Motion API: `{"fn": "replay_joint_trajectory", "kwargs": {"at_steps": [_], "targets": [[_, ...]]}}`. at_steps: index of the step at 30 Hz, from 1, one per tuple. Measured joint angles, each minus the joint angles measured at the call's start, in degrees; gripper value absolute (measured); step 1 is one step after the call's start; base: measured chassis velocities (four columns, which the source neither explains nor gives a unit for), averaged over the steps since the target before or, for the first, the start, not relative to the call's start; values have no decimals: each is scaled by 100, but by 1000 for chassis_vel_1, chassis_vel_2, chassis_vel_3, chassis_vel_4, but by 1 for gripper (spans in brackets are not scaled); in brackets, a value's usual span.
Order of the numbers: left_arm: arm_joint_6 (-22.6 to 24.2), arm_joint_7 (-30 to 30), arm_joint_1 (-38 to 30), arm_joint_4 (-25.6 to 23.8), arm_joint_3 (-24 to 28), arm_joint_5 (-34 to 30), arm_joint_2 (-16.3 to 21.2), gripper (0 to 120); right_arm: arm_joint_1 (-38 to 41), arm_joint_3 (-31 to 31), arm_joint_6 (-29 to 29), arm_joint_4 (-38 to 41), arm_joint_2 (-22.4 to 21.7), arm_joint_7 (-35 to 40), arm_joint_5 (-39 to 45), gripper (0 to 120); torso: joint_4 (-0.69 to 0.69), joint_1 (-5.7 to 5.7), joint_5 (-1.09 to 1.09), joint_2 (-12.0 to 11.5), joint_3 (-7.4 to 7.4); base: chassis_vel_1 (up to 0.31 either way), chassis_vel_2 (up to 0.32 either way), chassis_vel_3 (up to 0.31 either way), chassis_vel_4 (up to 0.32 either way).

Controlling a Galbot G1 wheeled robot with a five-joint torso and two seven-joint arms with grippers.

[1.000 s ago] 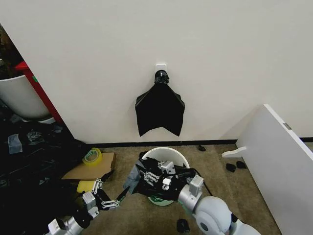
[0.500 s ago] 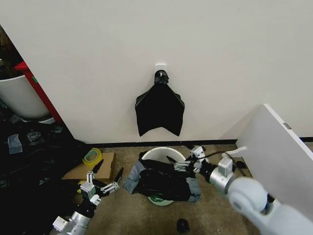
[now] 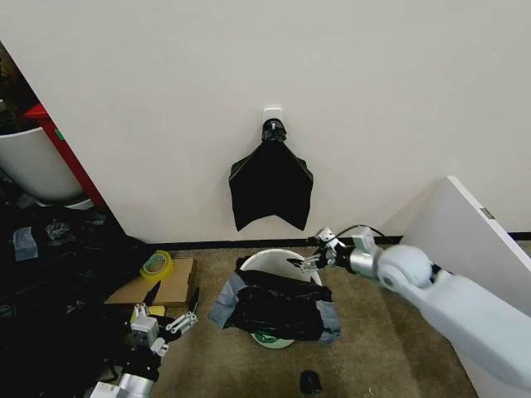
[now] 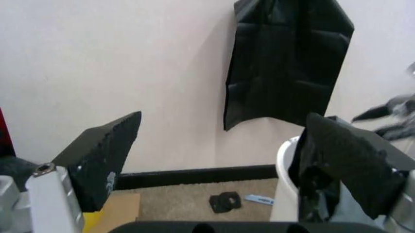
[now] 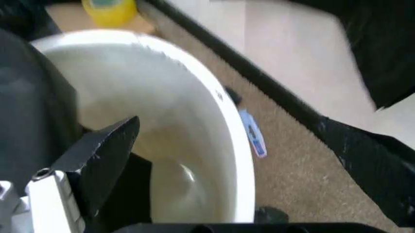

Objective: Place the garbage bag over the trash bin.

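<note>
Black, glossy and crinkled, the thin plastic garbage bag (image 3: 278, 308) lay draped across the near half of the round cream-white plastic trash bin (image 3: 286, 259), which stood on the carpeted floor close to the wall's black skirting. The far arc of the rolled rim was bare, and the bag's pale inner corners hung outside on both sides.

The right pincer (image 3: 314, 259) hovered at that bare far rim, jaws spread wide and holding nothing; its wrist view looked down into the bin's white interior (image 5: 162, 126). The left pincer (image 3: 166, 319) was held level well above the floor, likewise wide and empty.

The step looked like spreading the mouth. Doing it well would probably mean pinching one layer of the bag's edge only, then drawing it over the far rim gently, since thin film could tear or drag the light bin.
</note>
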Motion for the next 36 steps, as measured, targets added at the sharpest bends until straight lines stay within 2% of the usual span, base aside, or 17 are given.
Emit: {"fn": "replay_joint_trajectory", "kwargs": {"at_steps": [7,12,16,17,19,21,24,26,28,31,35,36], "targets": [[-144,97,130,87,120,-14,-162,100,626,-469,170,-1094,494,-499,-79,100,-1,0,-2,0,0,0,0,0,0],[-145,147,126,93,171,-57,-181,100,870,-646,183,-1175,589,-624,62,97,0,0,-4,0,-1,0,0,0,0],[-278,197,23,235,222,-62,-83,100,1024,-1078,344,-1173,605,-709,-72,77,-1,0,-1,0,-1,0,0,0,0],[-278,197,23,235,222,-62,-83,100,1024,-1078,344,-1173,605,-709,-72,77,-1,0,-1,0,-1,0,0,0,0],[-305,219,-13,256,236,-59,-55,100,1103,-1235,393,-1175,584,-808,-130,68,-1,0,0,0,-1,0,0,0,0],[-320,231,-33,263,245,-48,-58,100,1150,-1279,412,-1188,578,-844,-146,64,-1,0,-1,0,-1,0,0,0,0],[-355,251,-53,286,313,-22,-86,100,1296,-1342,431,-1283,609,-908,-152,49,-1,0,-2,0,-1,0,0,0,0],[-369,259,-53,297,343,-4,-94,100,1327,-1353,433,-1308,626,-933,-155,46,0,0,-2,0,-1,0,0,0,0],[-400,271,-48,321,387,22,-95,100,1383,-1395,434,-1387,666,-1034,-199,34,0,0,-2,0,-1,0,0,0,0],[-434,282,-48,348,399,24,-56,100,1415,-1431,435,-1454,704,-1099,-249,27,-1,0,-1,0,-1,0,0,0,0],[-512,324,-42,362,374,31,42,100,1476,-1525,455,-1553,774,-1192,-295,8,-1,0,-1,0,-1,0,0,0,0],[-512,324,-42,362,374,31,42,100,1476,-1525,455,-1553,774,-1192,-295,8,-1,0,-1,0,-1,0,0,0,0]]}}
